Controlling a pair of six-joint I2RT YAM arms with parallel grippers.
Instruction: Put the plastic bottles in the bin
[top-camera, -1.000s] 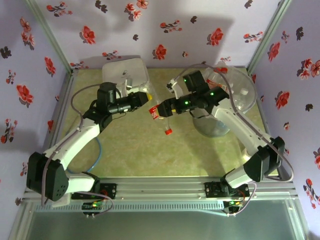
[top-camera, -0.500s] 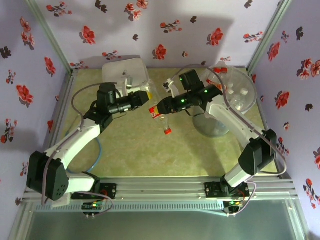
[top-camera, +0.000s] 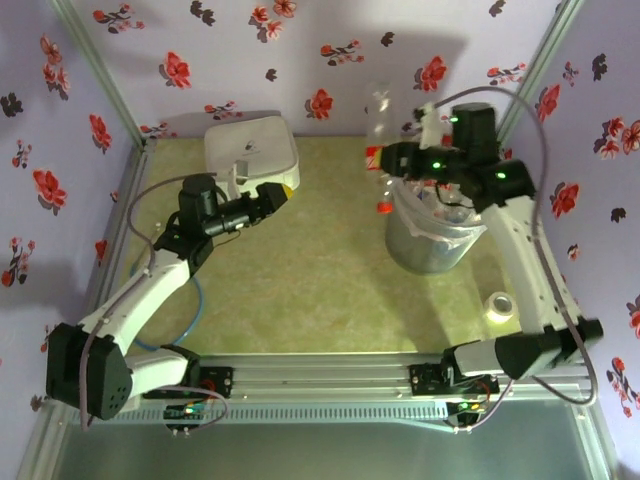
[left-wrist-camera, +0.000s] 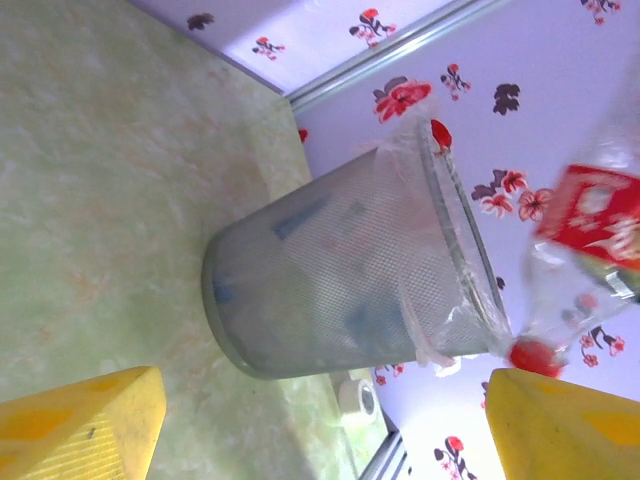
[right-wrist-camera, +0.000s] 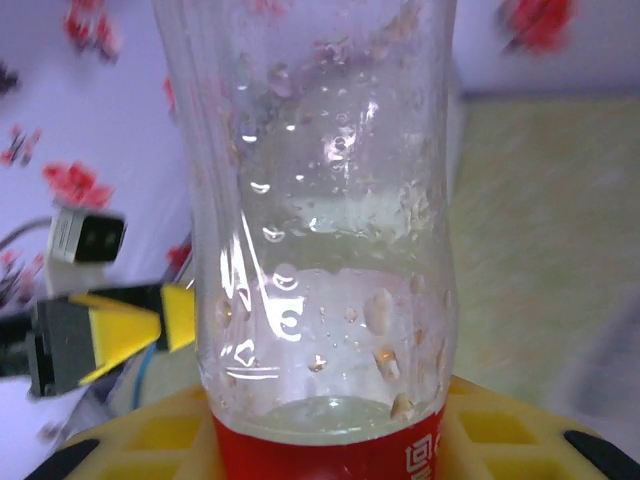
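Bottle: one clear bottle (top-camera: 375, 155) with a red label hangs in the air in the upper right of the top view. Its red cap (top-camera: 383, 208) points down.
Right tool: the right tool (top-camera: 392, 160) pinches the bottle at the red label. In the right wrist view, yellow fingers (right-wrist-camera: 150, 435) sit on both sides of the label.
Bin: the bin (top-camera: 432, 255) stands on the tabletop (top-camera: 320, 290) at the right of the top view, just under the bottle. The cap is above the bin's left rim. In the left wrist view it is very close to the rim, and I cannot tell if it is over the opening or just outside it.
Left tool: the left tool (top-camera: 278, 195) is spread wide and holds nothing. It is near the white box (top-camera: 250, 145) in the upper left, well apart from the bin.
Done: blue and dark shapes show through the bin wall in the left wrist view. I judge these are bottles already inside, but I cannot count them.
To do: the held bottle is not yet released. I think it should move a little toward the bin's middle before the tool opens.
Progress: probably late in the task. Whether more bottles wait in the white box, I cannot tell.
Other: a tape roll (top-camera: 497, 307) lies low at the right, apart from the bin.
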